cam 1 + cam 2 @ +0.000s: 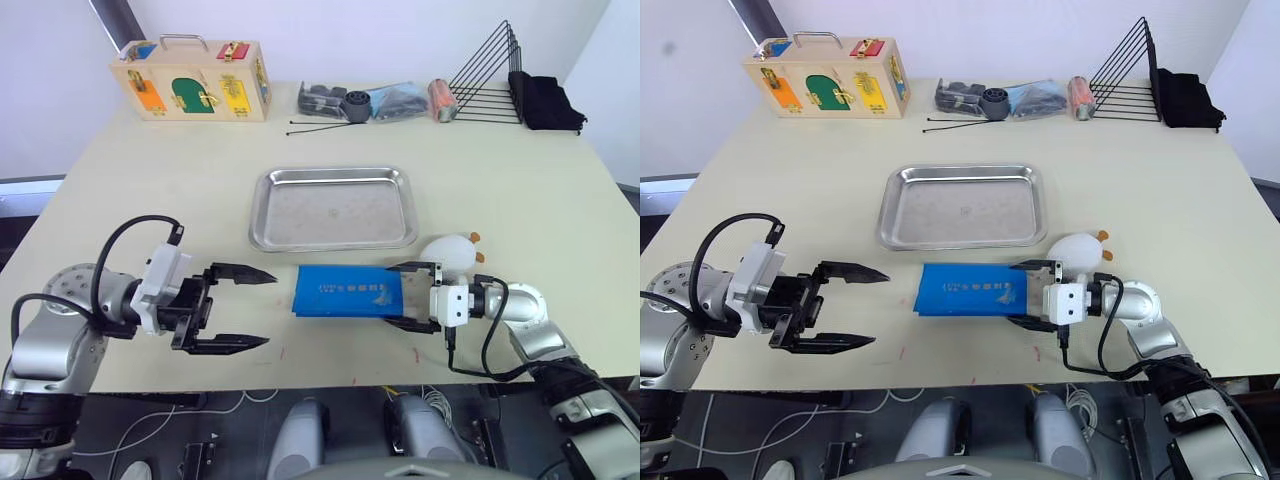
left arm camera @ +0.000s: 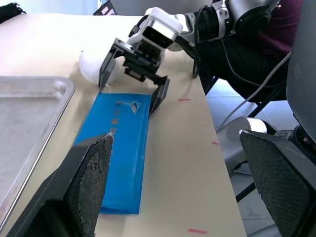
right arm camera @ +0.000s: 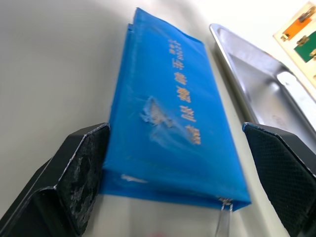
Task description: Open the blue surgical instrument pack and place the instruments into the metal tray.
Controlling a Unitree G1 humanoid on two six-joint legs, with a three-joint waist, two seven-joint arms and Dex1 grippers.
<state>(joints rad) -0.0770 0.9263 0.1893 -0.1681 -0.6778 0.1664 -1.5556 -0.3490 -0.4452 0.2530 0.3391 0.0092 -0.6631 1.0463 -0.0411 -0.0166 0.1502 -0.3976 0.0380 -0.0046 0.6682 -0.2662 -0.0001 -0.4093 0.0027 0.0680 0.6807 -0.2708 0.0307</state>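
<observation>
The blue surgical instrument pack (image 1: 345, 291) lies flat and closed on the table, just in front of the metal tray (image 1: 330, 173), which holds nothing. The instruments are hidden. My right gripper (image 1: 390, 294) is open and low on the table, one finger on each side of the pack's right end (image 3: 168, 108). My left gripper (image 1: 270, 309) is open a short way left of the pack, with nothing between its fingers (image 2: 94, 173). In the left wrist view, the right gripper (image 2: 126, 101) straddles the far end of the pack (image 2: 121, 148).
A white plush toy (image 1: 450, 250) sits right behind my right gripper. Along the back stand a wooden lock box (image 1: 195, 80), bags of dark parts (image 1: 360, 102), black cable ties (image 1: 315, 125), a black wire rack (image 1: 490, 75) and a black cloth (image 1: 545, 100). The table's front edge is close.
</observation>
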